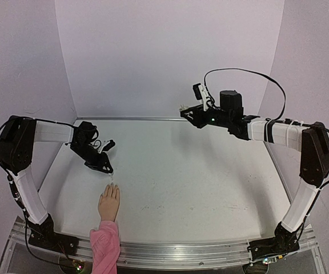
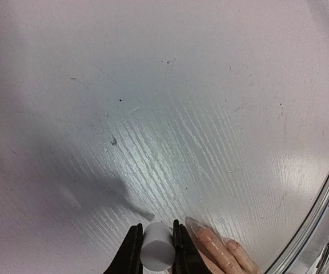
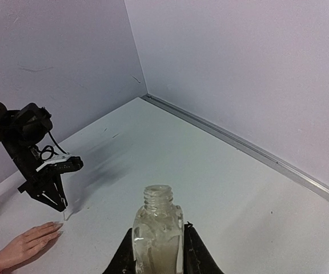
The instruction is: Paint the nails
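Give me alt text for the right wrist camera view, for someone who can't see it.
The right gripper holds a clear, uncapped bottle upright in the foreground. Beyond it, at far left over the white table, the left gripper points a small brush down beside the fingertips of a mannequin hand.

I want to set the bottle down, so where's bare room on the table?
The table is bare across its middle and right, bordered by the back wall, the right arm holding the bottle, and the mannequin hand. Crowded: near left, where the left fingers, gripping the white cap, hover at the hand's fingertips.
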Robot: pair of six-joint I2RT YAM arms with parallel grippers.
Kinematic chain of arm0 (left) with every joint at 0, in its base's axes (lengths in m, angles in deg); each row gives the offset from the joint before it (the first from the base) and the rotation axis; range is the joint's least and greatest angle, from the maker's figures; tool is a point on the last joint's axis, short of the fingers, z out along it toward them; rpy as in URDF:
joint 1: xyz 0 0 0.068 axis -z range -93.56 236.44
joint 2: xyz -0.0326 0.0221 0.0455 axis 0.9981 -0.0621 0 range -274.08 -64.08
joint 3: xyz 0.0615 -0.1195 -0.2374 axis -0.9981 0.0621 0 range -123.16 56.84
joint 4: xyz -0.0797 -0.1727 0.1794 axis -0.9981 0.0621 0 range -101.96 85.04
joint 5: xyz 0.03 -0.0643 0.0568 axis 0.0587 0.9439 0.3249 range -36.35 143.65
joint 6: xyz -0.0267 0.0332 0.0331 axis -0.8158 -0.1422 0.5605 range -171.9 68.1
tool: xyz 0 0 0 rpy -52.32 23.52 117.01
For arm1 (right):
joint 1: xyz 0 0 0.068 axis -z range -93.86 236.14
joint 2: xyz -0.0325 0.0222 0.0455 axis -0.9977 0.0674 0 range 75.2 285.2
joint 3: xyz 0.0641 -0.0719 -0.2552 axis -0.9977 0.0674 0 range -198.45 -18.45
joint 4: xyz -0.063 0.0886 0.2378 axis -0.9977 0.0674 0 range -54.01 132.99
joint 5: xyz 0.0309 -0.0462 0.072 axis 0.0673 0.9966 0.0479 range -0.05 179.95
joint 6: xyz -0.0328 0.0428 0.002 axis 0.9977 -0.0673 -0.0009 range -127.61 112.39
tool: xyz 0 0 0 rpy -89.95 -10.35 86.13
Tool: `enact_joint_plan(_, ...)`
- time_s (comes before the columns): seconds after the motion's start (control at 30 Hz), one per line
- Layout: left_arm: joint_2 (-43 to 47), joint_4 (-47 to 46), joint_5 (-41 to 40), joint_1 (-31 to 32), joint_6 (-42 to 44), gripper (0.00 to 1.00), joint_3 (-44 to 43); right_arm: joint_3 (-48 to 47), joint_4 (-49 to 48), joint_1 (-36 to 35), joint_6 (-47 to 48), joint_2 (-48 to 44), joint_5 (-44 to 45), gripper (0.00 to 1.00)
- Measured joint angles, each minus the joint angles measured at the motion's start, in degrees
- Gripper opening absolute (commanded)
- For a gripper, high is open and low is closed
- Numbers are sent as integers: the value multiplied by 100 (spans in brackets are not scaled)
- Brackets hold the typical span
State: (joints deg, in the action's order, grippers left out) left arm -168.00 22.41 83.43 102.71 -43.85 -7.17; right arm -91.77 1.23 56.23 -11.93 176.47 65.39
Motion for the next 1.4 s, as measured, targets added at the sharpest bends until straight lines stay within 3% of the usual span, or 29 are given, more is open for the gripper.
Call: enact_joint_plan(1.4, 149, 326, 219, 87, 157, 0, 74, 37, -81, -13, -2, 0, -7, 0)
